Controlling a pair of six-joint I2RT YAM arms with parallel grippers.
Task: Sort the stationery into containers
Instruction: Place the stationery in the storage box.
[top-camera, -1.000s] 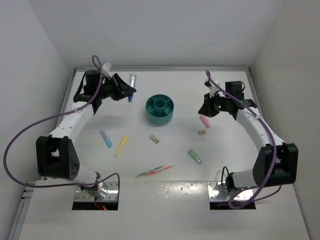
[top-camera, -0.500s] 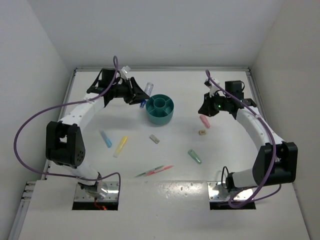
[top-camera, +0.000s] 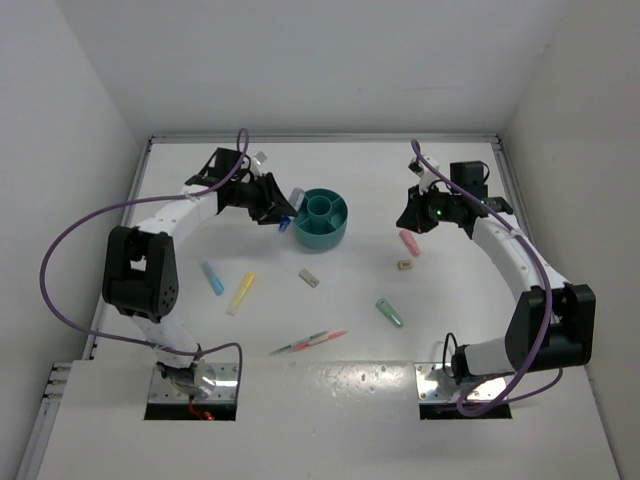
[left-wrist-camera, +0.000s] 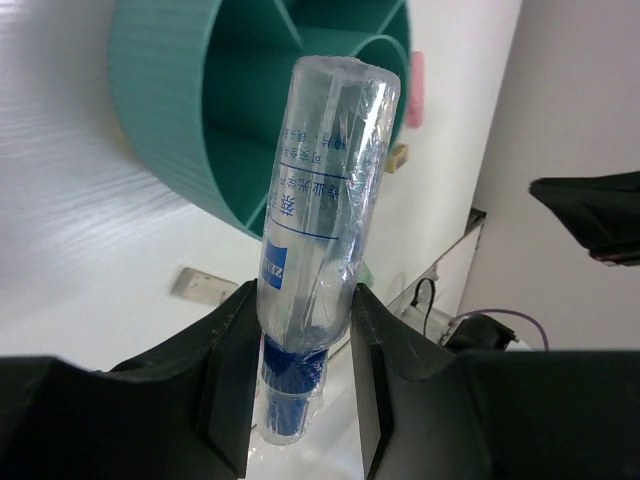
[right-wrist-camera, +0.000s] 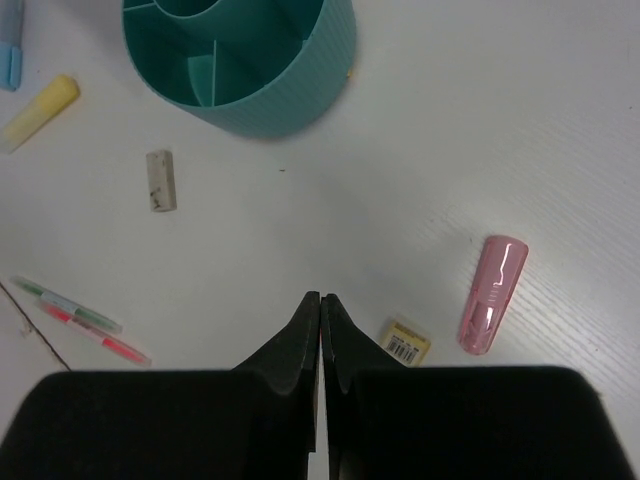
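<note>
Though the top view gives only a pale sliver at the left gripper (top-camera: 280, 208), the left wrist view shows it clamped on a clear wrapped tube (left-wrist-camera: 325, 190) with a blue cap, tilted at the teal bowl's (left-wrist-camera: 160, 110) rim and hiding part of the centre cup. Right gripper (right-wrist-camera: 320, 300): fingers pressed together, holding nothing, near pink marker (right-wrist-camera: 491, 295) and labelled eraser (right-wrist-camera: 406, 340). Loose on the table (top-camera: 200, 340): blue marker (top-camera: 211, 277), yellow marker (top-camera: 241, 292), beige eraser (top-camera: 309, 278), green marker (top-camera: 389, 313), two thin pens (top-camera: 308, 342).
</note>
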